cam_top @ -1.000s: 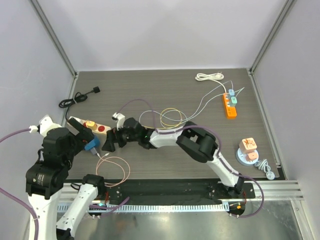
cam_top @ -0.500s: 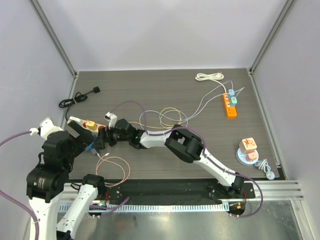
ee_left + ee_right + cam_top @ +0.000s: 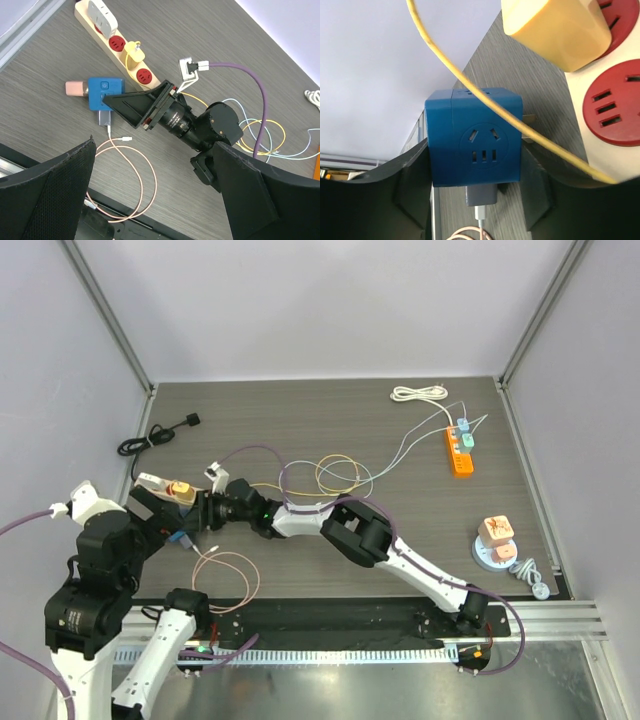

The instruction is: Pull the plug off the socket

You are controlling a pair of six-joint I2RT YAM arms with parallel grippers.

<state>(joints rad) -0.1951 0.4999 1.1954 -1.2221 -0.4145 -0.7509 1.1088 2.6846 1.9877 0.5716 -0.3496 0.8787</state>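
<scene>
A blue cube socket point(image 3: 475, 142) lies on the table beside the cream power strip point(image 3: 107, 47). A grey plug point(image 3: 481, 196) with a pink cable point(image 3: 140, 165) sticks out of its underside. A pink plug point(image 3: 76, 88) sits on its far side. My right gripper point(image 3: 475, 165) reaches across from the right and is shut on the cube, one finger against each side. In the top view the cube point(image 3: 181, 537) peeks out beside the right gripper point(image 3: 196, 520). My left gripper point(image 3: 150, 200) hangs wide open above the pink cable, holding nothing.
On the strip sit a yellow plug point(image 3: 135, 50) and a white adapter point(image 3: 102, 14); its yellow wire crosses the cube. Looped thin cables point(image 3: 340, 475) lie mid-table. An orange strip point(image 3: 459, 450), a white coil point(image 3: 418, 394), a black cable point(image 3: 155, 437) and a peach plug point(image 3: 497, 540) lie around.
My right gripper slid left along the table to the blue cube, and its fingers came in against the cube's sides. The left arm stayed nearly in place, still open.
</scene>
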